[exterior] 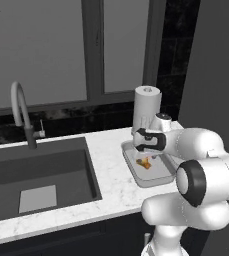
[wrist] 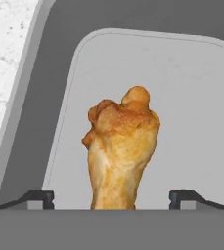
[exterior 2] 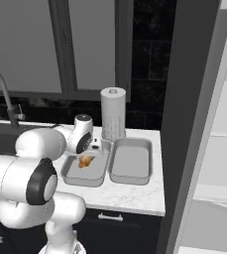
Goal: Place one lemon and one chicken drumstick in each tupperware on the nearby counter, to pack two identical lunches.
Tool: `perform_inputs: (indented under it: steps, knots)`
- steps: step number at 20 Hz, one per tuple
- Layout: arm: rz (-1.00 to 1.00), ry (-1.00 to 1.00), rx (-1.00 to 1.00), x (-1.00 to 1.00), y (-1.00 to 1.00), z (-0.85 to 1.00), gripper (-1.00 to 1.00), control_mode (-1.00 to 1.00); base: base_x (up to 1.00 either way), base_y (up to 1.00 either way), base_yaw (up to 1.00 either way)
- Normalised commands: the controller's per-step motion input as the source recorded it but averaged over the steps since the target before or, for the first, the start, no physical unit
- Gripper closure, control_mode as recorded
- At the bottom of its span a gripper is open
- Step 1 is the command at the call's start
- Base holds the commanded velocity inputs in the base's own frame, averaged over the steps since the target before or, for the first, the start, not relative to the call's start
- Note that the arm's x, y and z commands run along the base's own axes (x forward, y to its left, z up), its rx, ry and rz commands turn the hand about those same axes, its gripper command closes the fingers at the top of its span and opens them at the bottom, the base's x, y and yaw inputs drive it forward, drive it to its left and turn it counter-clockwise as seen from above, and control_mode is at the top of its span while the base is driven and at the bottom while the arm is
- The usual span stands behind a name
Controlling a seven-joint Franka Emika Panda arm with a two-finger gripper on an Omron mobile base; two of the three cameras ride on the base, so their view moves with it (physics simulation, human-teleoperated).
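Observation:
An orange-brown chicken drumstick lies in the left grey tupperware, flat on the tray floor. My gripper hangs just above it, open, with a gap between each fingertip and the meat. From the base views the drumstick sits under the gripper, inside the tray. A second tupperware lies empty right beside it on the white counter. The lemon is out of view.
A paper towel roll stands just behind the trays. The dark sink basin with its curved faucet lies to the left. A tall dark panel bounds the counter on the right.

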Motion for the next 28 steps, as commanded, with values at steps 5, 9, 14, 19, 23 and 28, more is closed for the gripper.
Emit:
perform_inputs:
  steps: [5,9,14,19,23,28]
  knots:
    - [0.0,-0.11,0.0,-0.69,0.0,0.61,-1.0,-1.0,0.0,0.0,0.0]
    - [0.0,-0.12,0.0,-1.0,-0.01,0.79,-1.0,-1.0,0.0,0.0,0.0]
    - [0.0,-0.02,0.0,-1.0,0.0,0.65,-1.0,-1.0,0.0,0.0,0.0]
    - [-0.03,0.01,0.0,-1.0,0.0,0.63,-1.0,-1.0,0.0,0.0,0.0]
    - [-0.04,-0.05,0.0,-1.0,0.0,0.94,-1.0,-1.0,0.0,0.0,0.0]
    - [-0.06,-0.17,-0.01,-0.79,0.05,0.57,-1.0,-1.0,0.0,0.0,0.0]
